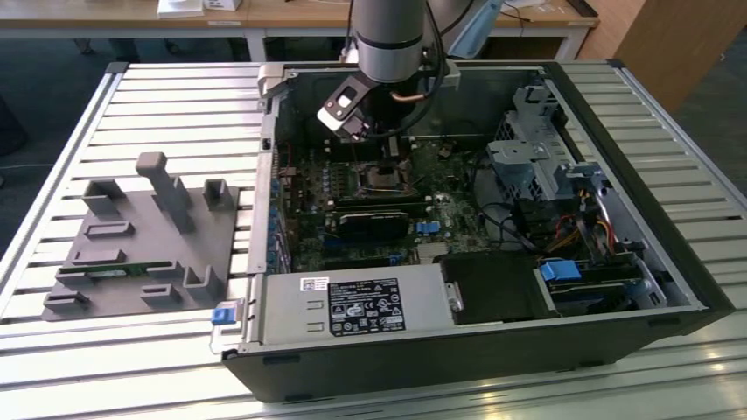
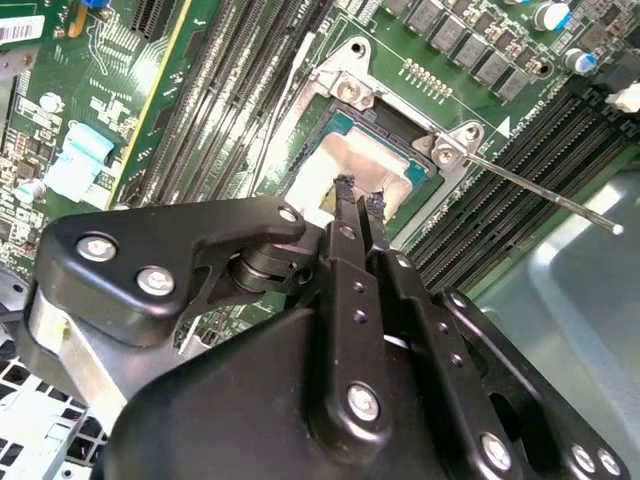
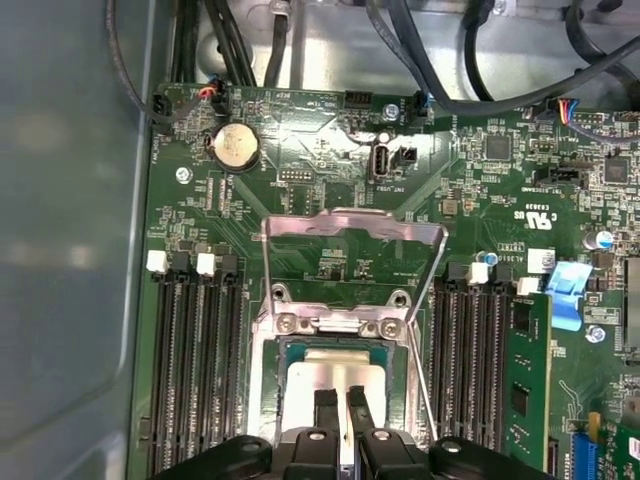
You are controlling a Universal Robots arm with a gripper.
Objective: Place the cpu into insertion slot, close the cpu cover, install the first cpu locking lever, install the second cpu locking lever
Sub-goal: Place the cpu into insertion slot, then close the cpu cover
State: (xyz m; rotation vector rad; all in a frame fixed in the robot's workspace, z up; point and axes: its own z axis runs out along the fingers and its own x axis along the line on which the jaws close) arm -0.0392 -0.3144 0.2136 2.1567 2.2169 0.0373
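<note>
Exterior view: the open computer case [image 1: 491,350] lies on the slatted tabletop [image 1: 175,96], covering its middle and reaching toward the exterior view's right. A grey fixture tray [image 1: 129,262] sits near the edge at the exterior view's left. The arm [image 1: 391,35] reaches down into the case over the board.

In the first wrist view the cpu [image 3: 335,372] lies flat inside the insertion slot [image 3: 270,370], silver face up, with a thin green edge showing along one side. The claw [image 3: 341,398] hangs right over that face. It is clenched, its two fingers drawn almost together with nothing between them. I cannot tell whether the tips touch the chip.

The cpu cover [image 3: 355,222] stands raised on its hinge at the slot's side, and the board shows through its cut-out. In the second wrist view a locking lever [image 2: 545,198] juts free from the slot's corner as a thin rod.

With the chip apparently seated, closing the cover looks like the step in hand. To do it well:
- Use the clenched fingers as one blunt pusher against the cover's free bar, never against the chip face.
- Follow the hinge's arc instead of driving straight down.
- Stay light, since the contacts under the chip probably bend easily.
- Check that no chip corner rides up on the frame.
- Keep clear of the loose lever rod and the long black slots on either side
</note>
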